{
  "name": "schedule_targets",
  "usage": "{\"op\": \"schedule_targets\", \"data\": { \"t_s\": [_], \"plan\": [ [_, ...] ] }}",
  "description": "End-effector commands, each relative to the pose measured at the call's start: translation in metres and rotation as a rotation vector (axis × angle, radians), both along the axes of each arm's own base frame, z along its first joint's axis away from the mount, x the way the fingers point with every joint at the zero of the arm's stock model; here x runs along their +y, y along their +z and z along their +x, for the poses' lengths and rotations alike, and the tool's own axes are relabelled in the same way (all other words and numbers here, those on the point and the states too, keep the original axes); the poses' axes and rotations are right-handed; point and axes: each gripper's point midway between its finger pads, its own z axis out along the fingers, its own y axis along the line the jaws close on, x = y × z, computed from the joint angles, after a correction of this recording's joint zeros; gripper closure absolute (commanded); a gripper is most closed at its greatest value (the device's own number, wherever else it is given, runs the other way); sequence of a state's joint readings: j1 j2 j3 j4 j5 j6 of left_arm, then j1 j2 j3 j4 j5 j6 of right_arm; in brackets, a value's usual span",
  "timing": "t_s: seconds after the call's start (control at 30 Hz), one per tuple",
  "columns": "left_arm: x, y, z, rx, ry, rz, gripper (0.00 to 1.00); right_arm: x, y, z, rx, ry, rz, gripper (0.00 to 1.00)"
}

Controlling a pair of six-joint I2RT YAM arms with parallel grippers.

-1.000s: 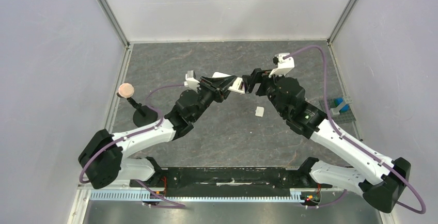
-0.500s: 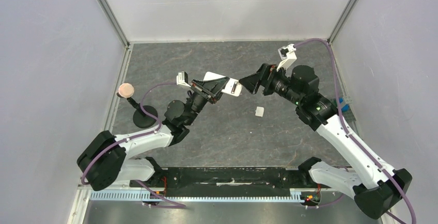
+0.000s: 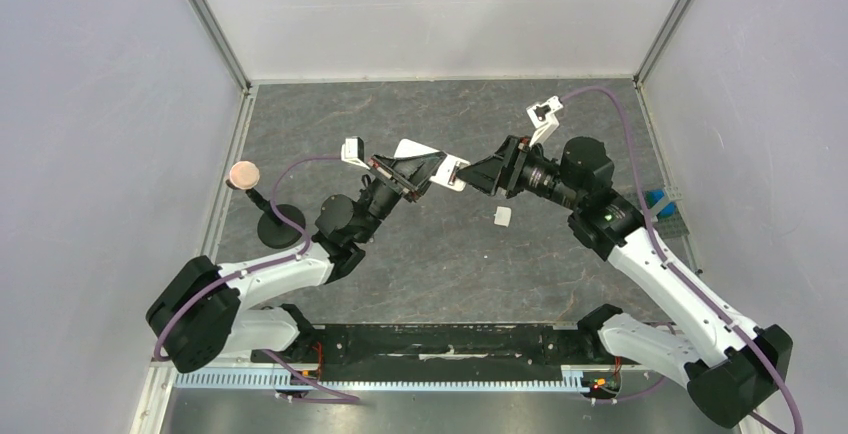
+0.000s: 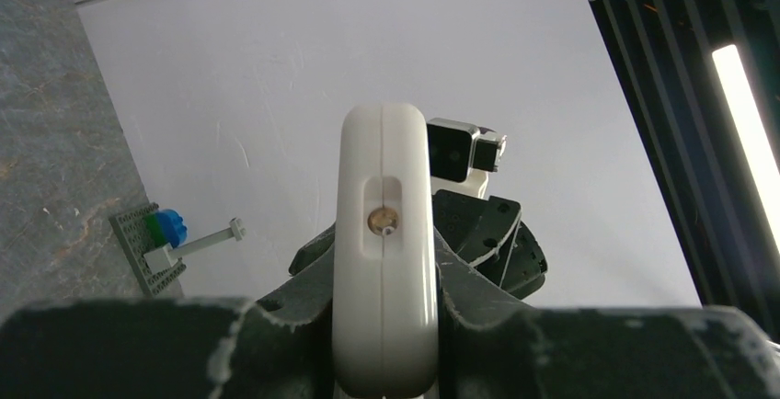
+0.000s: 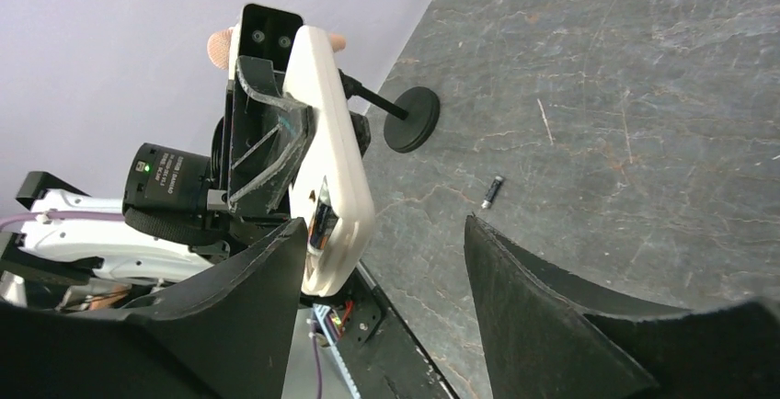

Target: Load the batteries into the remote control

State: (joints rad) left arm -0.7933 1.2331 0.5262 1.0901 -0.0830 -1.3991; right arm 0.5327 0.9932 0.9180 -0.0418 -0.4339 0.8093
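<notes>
Table (image 3: pixel 420 274): dark grey stone-look top, both arm bases at its near edge
Stand (image 3: pixel 271 222): black round base w/ thin rod + pinkish disc on top, L side of table, touching nothing
Cover piece (image 3: pixel 501 216): small white square, flat on table, alone, on the near side of the raised grippers
Battery (image 5: pixel 493 192): one small dark cylinder lying on table, seen in R wrist view only, past the remote's end, near stand base but apart from it
Brick plate (image 4: pixel 152 256): grey studded plate w/ blue brick + grey bar, by R wall, well apart from the rest
L gripper (image 3: pixel 420 168): raised off table, clamped on remote control (image 3: pixel 450 170); fingers (image 4: pixel 276 325) press its two flat faces
Remote control: white, in the air over mid-table, held around its middle, free end pointing at R gripper (image 3: pixel 474 175); L wrist view sees it edge-on, seam down the middle, small metal contact in a groove
Remote bay: R wrist view shows an opening near the free end w/ smth dark + shiny inside; can't tell if it's a battery
R gripper: raised, facing L gripper, jaws apart, nothing between them; remote's free end sits just in front of the gap, close to one finger (image 5: pixel 248 316); touching or not, can't tell
</notes>
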Motion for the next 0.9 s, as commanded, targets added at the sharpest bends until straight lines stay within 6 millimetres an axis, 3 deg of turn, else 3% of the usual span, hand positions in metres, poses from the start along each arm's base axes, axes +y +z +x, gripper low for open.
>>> {"op": "schedule_targets", "data": {
  "t_s": [0.0,0.4,0.87],
  "plan": [
    [0.001,0.032,-0.007,-0.125,0.005,-0.01,0.98,0.005,0.015,0.0,-0.027,0.018,0.088,0.35],
    [0.0,0.026,-0.006,-0.112,-0.001,-0.011,0.98,0.007,0.013,0.002,0.021,0.002,0.161,0.42],
    [-0.001,0.027,-0.006,-0.118,-0.001,-0.017,0.98,0.007,-0.003,0.006,0.09,-0.025,0.166,0.63]
  ]
}}
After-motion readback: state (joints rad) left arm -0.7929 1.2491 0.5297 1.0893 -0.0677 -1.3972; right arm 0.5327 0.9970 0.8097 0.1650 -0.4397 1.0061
